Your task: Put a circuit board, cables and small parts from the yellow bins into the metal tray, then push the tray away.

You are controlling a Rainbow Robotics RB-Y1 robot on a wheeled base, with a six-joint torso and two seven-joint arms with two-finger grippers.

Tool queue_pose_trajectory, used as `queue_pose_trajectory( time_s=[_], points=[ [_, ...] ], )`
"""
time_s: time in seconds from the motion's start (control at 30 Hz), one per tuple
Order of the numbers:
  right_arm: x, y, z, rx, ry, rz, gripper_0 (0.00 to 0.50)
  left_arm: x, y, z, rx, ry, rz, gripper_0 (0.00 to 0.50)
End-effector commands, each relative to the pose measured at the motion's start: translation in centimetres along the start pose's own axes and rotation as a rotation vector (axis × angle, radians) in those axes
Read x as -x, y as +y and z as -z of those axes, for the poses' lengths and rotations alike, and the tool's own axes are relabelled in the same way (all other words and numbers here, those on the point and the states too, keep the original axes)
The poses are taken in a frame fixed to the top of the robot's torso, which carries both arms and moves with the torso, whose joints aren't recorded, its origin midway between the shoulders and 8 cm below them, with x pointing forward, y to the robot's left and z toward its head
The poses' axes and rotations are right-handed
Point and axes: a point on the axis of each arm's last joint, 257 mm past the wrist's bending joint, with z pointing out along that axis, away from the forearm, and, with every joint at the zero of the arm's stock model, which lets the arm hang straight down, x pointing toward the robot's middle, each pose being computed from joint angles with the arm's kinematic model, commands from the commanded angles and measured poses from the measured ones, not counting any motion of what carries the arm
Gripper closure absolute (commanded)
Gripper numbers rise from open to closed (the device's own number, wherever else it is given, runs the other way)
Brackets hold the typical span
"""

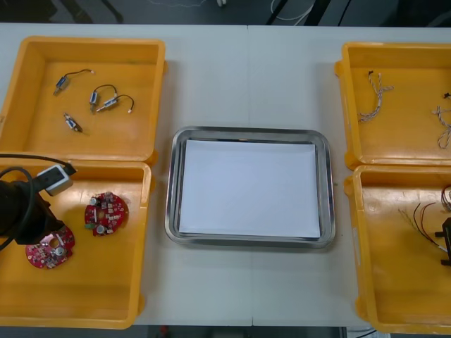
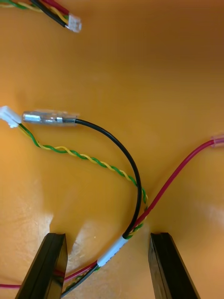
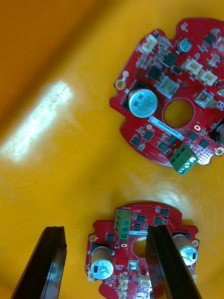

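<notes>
My table (image 1: 211,63) carries yellow bins (image 1: 77,310) at both sides and the metal tray (image 1: 170,211), white inside, between them. Two circuit boards (image 1: 106,213) lie in the near left bin. My left tool (image 3: 105,229) stands spread wide over one of them, one finger above the board's middle, holding nothing. My right tool (image 2: 108,236), spread just as wide in the near right bin, straddles a black cable (image 2: 130,168) and a red cable (image 2: 172,175), gripping neither. Small metal parts (image 1: 99,98) sit far left.
</notes>
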Motion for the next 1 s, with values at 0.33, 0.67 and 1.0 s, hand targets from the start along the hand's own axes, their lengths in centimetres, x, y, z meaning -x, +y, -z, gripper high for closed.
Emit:
queue_pose_trajectory(
  time_s=[0.33,0.67,1.0],
  points=[
    [-1.4,-3.1,-1.6,-0.052,0.030,-0.033,0.227,-1.0,1.0,-0.1,0.036,0.038,-0.118,0.000],
    [-1.2,-3.6,-1.8,-0.039,0.022,-0.028,0.500,-1.6,1.2,-0.6,0.045,0.047,-0.112,0.000],
    [0.5,-2.8,0.7,-0.055,-0.005,0.022,0.500,-1.7,1.5,-0.7,0.050,0.050,-0.104,0.000]
  ],
)
